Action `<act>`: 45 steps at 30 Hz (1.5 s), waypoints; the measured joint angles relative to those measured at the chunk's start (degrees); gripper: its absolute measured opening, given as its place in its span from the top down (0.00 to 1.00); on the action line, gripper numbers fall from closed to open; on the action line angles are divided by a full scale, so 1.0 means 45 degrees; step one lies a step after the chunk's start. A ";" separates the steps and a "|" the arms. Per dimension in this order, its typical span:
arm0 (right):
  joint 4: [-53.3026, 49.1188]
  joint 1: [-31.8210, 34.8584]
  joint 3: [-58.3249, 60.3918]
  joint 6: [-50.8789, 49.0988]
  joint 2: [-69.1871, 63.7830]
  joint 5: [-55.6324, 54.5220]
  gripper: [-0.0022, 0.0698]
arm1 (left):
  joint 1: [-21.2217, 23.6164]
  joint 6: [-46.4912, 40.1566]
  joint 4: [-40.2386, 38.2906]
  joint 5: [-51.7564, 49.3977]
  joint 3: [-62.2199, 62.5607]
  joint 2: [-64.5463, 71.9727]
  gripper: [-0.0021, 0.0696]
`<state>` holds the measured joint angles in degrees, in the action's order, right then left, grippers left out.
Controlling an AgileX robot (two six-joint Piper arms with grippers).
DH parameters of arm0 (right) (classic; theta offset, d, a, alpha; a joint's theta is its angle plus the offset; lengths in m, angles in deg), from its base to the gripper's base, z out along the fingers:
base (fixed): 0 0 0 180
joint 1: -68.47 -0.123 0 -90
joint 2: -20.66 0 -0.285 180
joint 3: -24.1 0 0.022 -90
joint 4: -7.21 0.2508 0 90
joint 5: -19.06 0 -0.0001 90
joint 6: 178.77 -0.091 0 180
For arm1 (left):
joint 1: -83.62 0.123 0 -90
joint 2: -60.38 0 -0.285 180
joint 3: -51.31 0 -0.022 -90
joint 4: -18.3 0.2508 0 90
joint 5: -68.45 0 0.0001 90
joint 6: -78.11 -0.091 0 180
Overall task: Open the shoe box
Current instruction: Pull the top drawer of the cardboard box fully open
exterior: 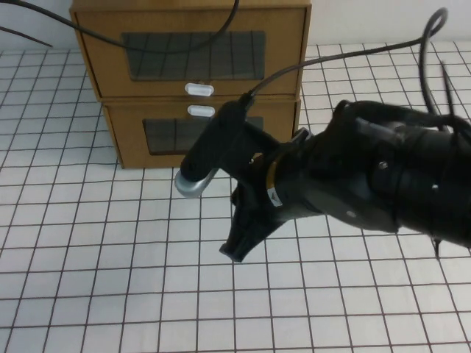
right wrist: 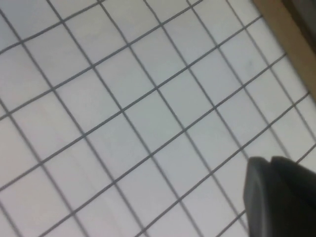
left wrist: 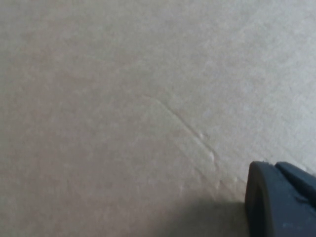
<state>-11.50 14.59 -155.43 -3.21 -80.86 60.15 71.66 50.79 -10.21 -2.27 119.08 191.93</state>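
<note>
Right pincer (exterior: 237, 250), pressed together on nothing, pointed down at the checked table (exterior: 88, 243) just in front of the lower shoe box (exterior: 140, 151), which sat under a second box (exterior: 103, 66); its white pull (exterior: 201, 111) lay beyond and above the tip, and I judged this arm the nearer to it. Both fronts faced the robot, long side running left to right. Left pincer (left wrist: 281, 197) lay close against plain cardboard (left wrist: 123, 98); whether spread or closed I could not tell.
</note>
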 joint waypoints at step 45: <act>-1.6893 0.0696 -0.3634 -0.8617 -0.5123 -0.3672 0.62 | 0.0000 0.0141 0.0000 0.0000 0.0000 0.0000 0.98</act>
<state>-87.52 17.72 -171.79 -41.98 -103.92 43.62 71.66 51.42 -10.21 -2.27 119.08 191.93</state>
